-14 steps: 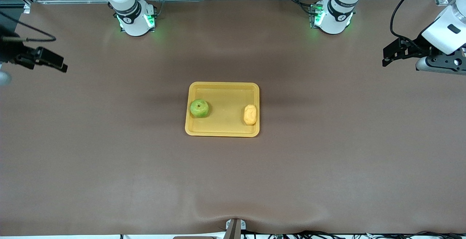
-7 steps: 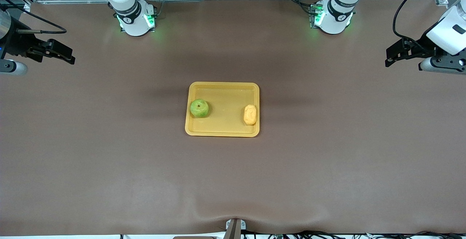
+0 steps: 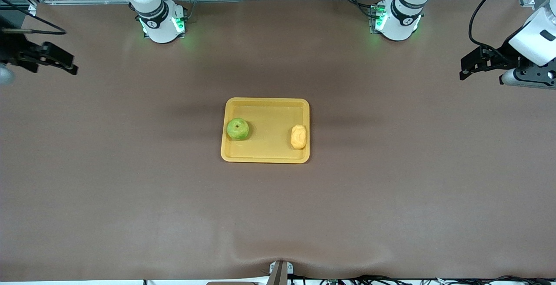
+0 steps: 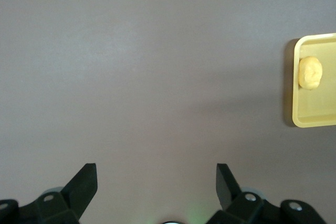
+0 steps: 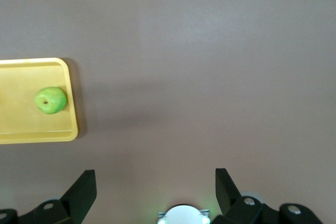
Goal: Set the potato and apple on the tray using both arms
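Note:
The yellow-orange tray (image 3: 266, 107) lies at the table's middle. The green apple (image 3: 237, 129) sits in it at the end toward the right arm. The yellow-orange potato (image 3: 298, 137) lies in it at the end toward the left arm. My left gripper (image 3: 467, 65) is open and empty, high over the table's left-arm end; its wrist view (image 4: 156, 174) shows the potato (image 4: 310, 72) in the tray (image 4: 315, 119). My right gripper (image 3: 69, 65) is open and empty over the right-arm end; its wrist view (image 5: 156, 179) shows the apple (image 5: 51, 100) in the tray (image 5: 37, 135).
The brown table mat (image 3: 278, 215) spreads all round the tray. The two arm bases (image 3: 161, 24) (image 3: 397, 22) stand with green lights along the edge farthest from the front camera. A metal bracket (image 3: 280, 272) sits at the nearest edge.
The right gripper swung toward the tray, then drew back toward its table end and away from the front camera. The left gripper barely moved. Apple and potato stayed put.

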### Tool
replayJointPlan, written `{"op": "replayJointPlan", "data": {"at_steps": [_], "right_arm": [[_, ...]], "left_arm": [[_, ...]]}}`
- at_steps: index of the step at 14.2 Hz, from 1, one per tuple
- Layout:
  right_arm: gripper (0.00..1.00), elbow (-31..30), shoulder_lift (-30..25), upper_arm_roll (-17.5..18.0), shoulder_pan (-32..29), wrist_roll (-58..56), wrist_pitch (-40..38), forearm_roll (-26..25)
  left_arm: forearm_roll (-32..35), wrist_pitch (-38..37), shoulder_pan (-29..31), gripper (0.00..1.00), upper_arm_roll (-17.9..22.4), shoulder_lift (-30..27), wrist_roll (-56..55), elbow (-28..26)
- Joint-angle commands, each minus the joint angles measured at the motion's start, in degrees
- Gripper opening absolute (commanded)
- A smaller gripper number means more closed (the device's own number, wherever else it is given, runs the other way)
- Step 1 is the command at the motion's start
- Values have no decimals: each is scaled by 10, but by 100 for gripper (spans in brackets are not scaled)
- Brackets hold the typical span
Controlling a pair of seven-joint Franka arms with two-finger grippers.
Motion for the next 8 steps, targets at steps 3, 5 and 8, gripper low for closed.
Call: {"op": "replayJointPlan", "data": {"at_steps": [3,5,8], "right_arm": [[100,0,-11,-48,31,-40,-10,0],[100,-7,-23,-48,29,-40,-15,1],[100,-14,-29,-46,33,-41,-6,1]], "left_arm": [[1,-2,-2,100,2,30,11,46],[2,-4,-1,100,3,30,11,44],[2,-4,-2,100,2,30,11,44]]}}
